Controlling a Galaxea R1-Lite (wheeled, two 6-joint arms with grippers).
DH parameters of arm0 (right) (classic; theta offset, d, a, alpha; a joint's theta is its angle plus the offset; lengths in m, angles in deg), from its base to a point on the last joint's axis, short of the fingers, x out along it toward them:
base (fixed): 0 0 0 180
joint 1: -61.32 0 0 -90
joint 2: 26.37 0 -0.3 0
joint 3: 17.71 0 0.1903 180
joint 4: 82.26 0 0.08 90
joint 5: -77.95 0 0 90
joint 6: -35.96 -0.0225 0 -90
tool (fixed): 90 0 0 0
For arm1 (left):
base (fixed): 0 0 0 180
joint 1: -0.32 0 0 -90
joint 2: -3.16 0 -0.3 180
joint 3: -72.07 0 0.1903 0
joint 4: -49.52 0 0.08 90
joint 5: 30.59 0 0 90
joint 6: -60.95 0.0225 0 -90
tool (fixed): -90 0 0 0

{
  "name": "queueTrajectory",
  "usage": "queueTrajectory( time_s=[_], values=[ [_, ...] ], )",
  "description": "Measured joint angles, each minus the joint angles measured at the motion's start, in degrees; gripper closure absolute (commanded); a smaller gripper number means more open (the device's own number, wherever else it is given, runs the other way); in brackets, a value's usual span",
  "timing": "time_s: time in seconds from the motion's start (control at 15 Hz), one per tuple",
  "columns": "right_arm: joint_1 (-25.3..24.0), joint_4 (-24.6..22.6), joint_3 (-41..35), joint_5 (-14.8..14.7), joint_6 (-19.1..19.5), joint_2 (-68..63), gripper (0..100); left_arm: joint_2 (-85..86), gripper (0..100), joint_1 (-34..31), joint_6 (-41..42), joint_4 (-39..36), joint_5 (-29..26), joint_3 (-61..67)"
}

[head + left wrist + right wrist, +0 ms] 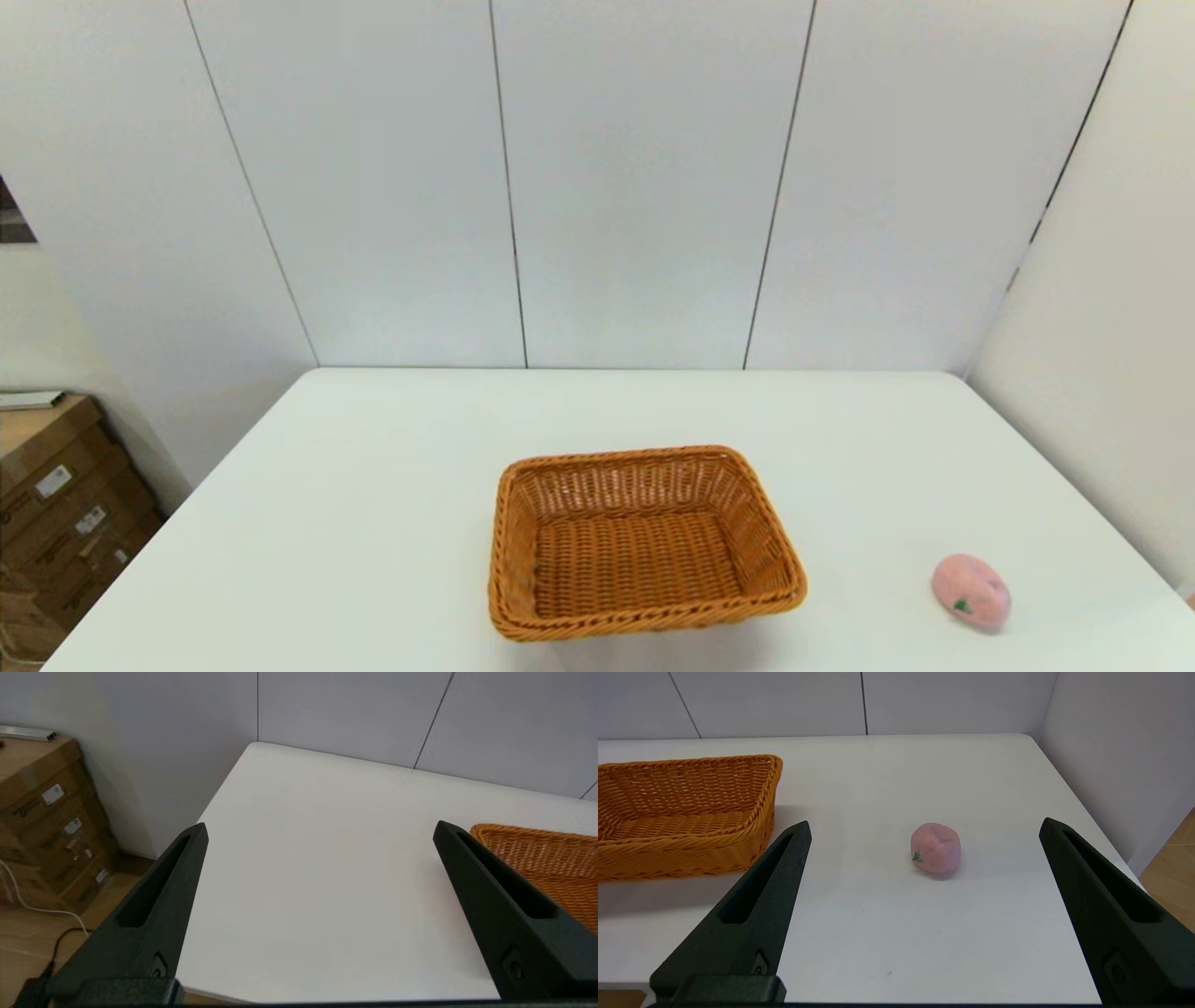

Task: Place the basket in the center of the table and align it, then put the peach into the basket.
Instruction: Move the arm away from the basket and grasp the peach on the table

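The orange-brown wicker basket (644,541) sits empty on the white table (373,523), near the front edge and about midway across, turned slightly askew. The pale pink peach (971,592) lies on the table to the basket's right, well apart from it. Neither arm shows in the head view. My right gripper (924,828) hovers open near the table's front right, the peach (935,848) ahead of its spread fingers and the basket (682,812) off to one side. My left gripper (320,828) is open over the front left of the table, beside a corner of the basket (546,863).
Grey wall panels stand right behind the table's far edge and along its right side. Stacked cardboard boxes (56,504) and cables (28,905) sit on the floor left of the table. Bare tabletop stretches behind and left of the basket.
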Motion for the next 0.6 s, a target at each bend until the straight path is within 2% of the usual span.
queueTrajectory(
  time_s=[0.13, 0.6],
  values=[
    [0.02, 0.02, 0.0, 0.0, 0.01, 0.0, 0, 2.1, 0, -0.55, 0.6, -0.02, -0.52, 3.04],
    [0.02, 0.0, 0.0, -0.02, 0.0, 0.0, 0, 13.2, 0, -1.62, 1.88, -1.72, -7.62, 14.34]
  ],
)
